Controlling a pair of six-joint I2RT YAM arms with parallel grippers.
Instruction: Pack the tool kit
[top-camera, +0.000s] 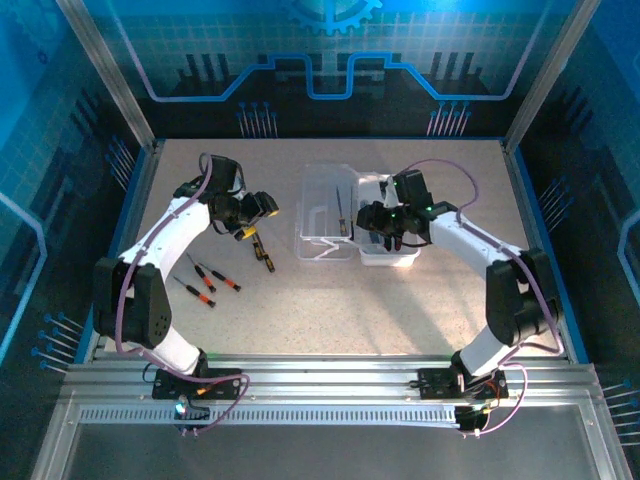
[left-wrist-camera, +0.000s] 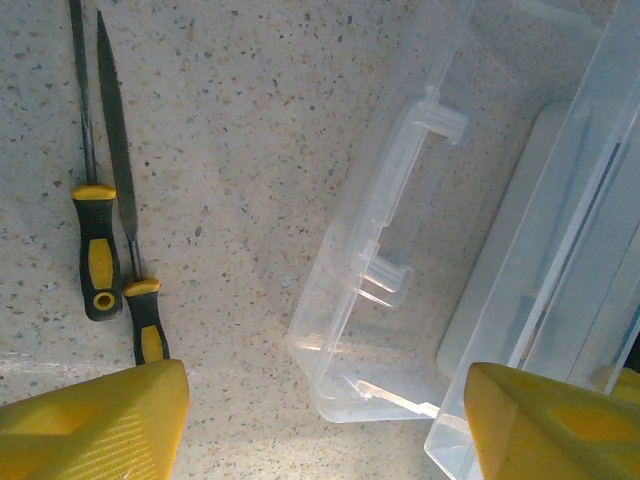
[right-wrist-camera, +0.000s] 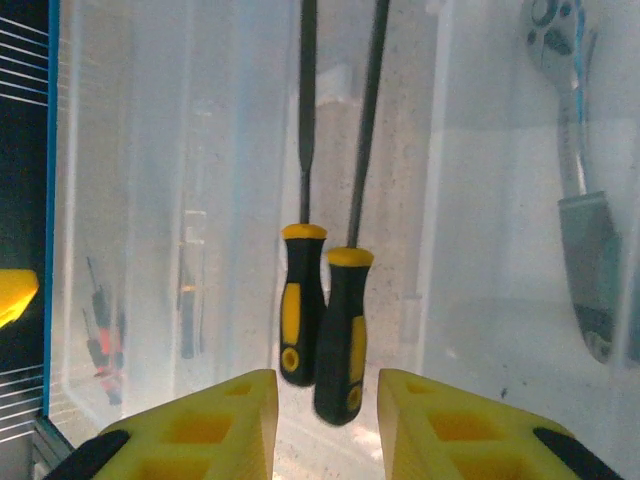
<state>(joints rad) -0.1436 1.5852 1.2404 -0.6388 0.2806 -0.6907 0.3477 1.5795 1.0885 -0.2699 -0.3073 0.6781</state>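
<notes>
Top view: case lies open mid-bench, lid half to the left and tray half to the right. The right hand is down over the tray half. The left hand hovers just left of the lid, above a loose yellow-handled pair. Three red-handled screwdrivers lie nearer the left arm's base, well apart from the case. Left wrist view: the left hand is spread wide with nothing between its pads. The loose yellow-handled pair lies side by side off to its left, and the case handle sits straight ahead, so the hand isn't lined up on the tools yet. Right wrist view: the right hand has its jaws parted narrowly over a packed yellow-handled pair lying in a tray compartment. There are gaps on both sides of the nearer handle, so it grips nothing. The ratchet wrench sits in the next compartment to the right. My read: mid-pack, on a drop-off step, with some tools in and five still on the bench. Next move calls for the right hand to lift straight clear without nudging the handles. The left should shift left and square up over one loose handle, then close and carry it to a free compartment. The loose two lie close together, so there's a risk of catching both.
</notes>
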